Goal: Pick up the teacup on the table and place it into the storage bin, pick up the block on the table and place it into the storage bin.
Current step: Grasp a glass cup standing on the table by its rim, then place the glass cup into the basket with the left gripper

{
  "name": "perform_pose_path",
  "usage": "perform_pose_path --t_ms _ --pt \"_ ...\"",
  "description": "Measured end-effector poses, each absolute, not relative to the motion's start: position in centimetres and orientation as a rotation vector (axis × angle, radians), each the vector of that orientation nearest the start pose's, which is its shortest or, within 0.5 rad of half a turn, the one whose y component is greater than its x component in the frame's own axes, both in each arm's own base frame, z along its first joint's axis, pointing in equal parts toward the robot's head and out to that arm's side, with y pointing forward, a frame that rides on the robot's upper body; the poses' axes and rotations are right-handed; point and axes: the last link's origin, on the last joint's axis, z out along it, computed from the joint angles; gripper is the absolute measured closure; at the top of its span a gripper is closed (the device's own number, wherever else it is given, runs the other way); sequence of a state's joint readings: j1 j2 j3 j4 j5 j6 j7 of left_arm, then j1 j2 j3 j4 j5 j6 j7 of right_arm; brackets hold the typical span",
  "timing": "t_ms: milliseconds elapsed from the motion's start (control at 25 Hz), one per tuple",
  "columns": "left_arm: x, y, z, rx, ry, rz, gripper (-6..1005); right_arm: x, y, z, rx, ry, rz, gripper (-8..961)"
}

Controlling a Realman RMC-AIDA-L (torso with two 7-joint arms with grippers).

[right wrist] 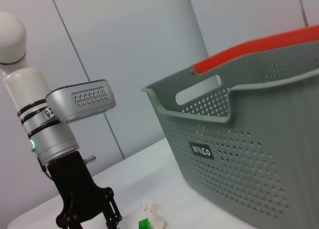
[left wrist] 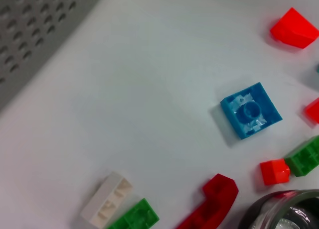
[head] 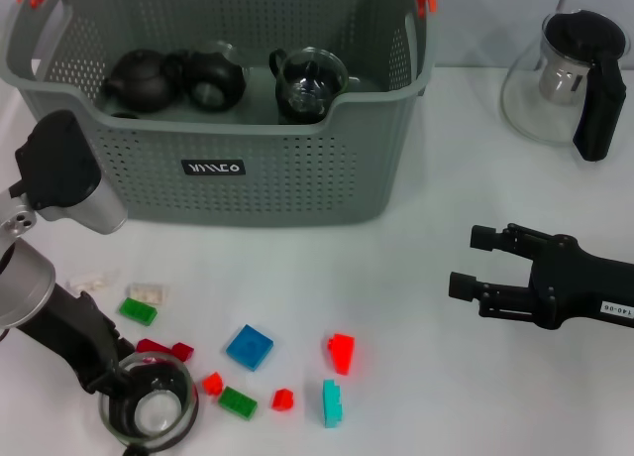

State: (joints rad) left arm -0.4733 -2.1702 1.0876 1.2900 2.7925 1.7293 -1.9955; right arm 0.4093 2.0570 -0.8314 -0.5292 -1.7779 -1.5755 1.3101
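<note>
We see the left gripper (head: pixel 127 375) at the rim of the glass teacup (head: pixel 151 406) on the desk (head: pixel 416 397), its jaws' state unclear, right gripper (head: pixel 474 262) idle with jaws released, blue block (head: pixel 249 346) nearby, bin (head: pixel 248 169) behind

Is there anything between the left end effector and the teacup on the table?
Nothing visible does. The left end effector is already down at the rim of the glass teacup; the small blocks lie beside the cup, not between them.
</note>
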Motion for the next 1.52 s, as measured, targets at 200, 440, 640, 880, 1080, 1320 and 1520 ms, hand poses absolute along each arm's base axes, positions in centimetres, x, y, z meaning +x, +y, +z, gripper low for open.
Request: perform_pose_path --t_ms 200,440,640,880,1080,1320,1520 --pt "-26.1 30.3 1.5 -2.798 -0.791 0.695 500 28.4 29.0 -1.5 -2.672 0.757 0.882 26" --pt "-25.9 30.4 1.7 -2.791 -0.791 0.694 656 28.5 28.9 -1.5 -2.672 0.76 0.881 26" --pt "-25.8 30.5 2.0 -2.78 -0.783 0.696 824 28.6 28.9 -1.5 -2.669 0.762 0.881 27" --pt "-25.2 30.3 2.5 -2.834 -0.787 0.627 963 28.6 28.9 -1.6 -2.674 0.762 0.878 27" --pt "-23.8 30.7 5.1 -2.977 -0.759 0.111 963 28.5 28.9 -1.6 -2.675 0.761 0.878 27" --pt "-23.8 32.1 5.6 -2.977 -0.719 -0.656 963 28.5 28.9 -1.6 -2.677 0.754 0.877 27" --pt "-22.2 32.1 6.8 -2.85 -0.568 -1.111 963 28.4 29.1 -1.6 -2.686 0.748 0.865 27"
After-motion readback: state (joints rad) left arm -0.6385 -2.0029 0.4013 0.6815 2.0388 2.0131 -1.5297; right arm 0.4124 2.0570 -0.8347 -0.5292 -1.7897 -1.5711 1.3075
